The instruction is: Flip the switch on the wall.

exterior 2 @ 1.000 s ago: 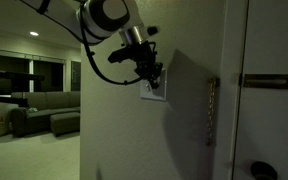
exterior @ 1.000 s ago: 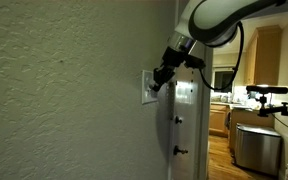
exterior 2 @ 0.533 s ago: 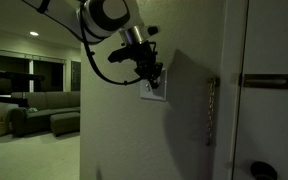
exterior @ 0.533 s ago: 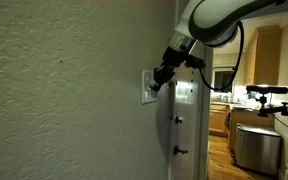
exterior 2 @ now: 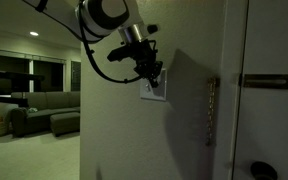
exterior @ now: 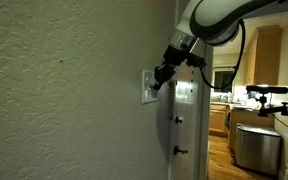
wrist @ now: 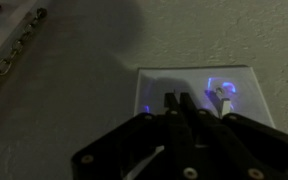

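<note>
Change since half a second ago: none that shows. Your arm, the gripper and the switch sit as they did in every view.

1. Gripper (wrist: pixel 176 101). Nearest item in the wrist view. The two fingers lie together with barely a slit between them and hold nothing. The tips rest on or just off the switch plate (wrist: pixel 199 92); contact cannot be confirmed from this angle.

2. Switch (wrist: pixel 224 96). A small lever right of centre on the plate, picked out by a bluish glow. It stands just beside your fingertips, to their right in the wrist view, not under them. Whether it is up or down is too dim to read.

3. Wall (exterior: pixel 64 90). Rough plaster. It carries the plate (exterior: pixel 147 88) near its outer corner, and the gripper (exterior: pixel 157 80) presses in at it from the side. The same shows from the opposite side: gripper (exterior 2: pixel 149 78) against plate (exterior 2: pixel 154 92).

4. Door chain (exterior 2: pixel 211 110). It hangs near the plate, well clear of your arm.

5. Sofa (exterior 2: pixel 46 108) and kitchen cabinets (exterior: pixel 268 55). Far background, no part in the job.

Progress, as a judgement: the approach is done, and the tips are at the plate. Left to do: shift sideways onto the lever and push it over. No flip is evident yet.
</note>
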Controlling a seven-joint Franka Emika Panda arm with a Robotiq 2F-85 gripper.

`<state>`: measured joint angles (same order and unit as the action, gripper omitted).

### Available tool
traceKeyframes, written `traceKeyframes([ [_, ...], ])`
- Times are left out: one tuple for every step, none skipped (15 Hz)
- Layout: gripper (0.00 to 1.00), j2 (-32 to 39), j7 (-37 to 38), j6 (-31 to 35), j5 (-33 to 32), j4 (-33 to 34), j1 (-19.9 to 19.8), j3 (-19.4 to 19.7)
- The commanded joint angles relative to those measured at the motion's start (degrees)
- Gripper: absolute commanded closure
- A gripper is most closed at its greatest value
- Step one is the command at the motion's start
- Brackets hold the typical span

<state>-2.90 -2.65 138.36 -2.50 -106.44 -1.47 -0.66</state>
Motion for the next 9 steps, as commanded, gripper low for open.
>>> traceKeyframes([
  [0.93,-5.1,-1.5,-2.9,0.6,-2.8,0.4,0.6],
  [0.93,-5.1,-1.4,-3.0,0.2,-2.5,0.3,0.6],
  [0.93,-5.1,-1.8,-3.1,0.3,-2.3,0.4,0.6],
  [0.93,-5.1,-2.1,-3.2,0.3,-1.9,0.4,0.6],
  [0.93,-5.2,-2.1,-3.3,0.1,-1.3,0.4,0.6],
  [0.93,-5.3,-2.1,-3.4,-0.1,-0.9,0.4,0.6],
  [0.93,-5.6,-2.2,-3.9,-0.2,-0.6,0.4,0.6],
  [0.93,-6.1,-2.3,-4.3,-0.3,-0.3,0.4,0.5],
  [0.93,-6.5,-2.6,-4.9,0.0,0.0,0.5,0.5],
])
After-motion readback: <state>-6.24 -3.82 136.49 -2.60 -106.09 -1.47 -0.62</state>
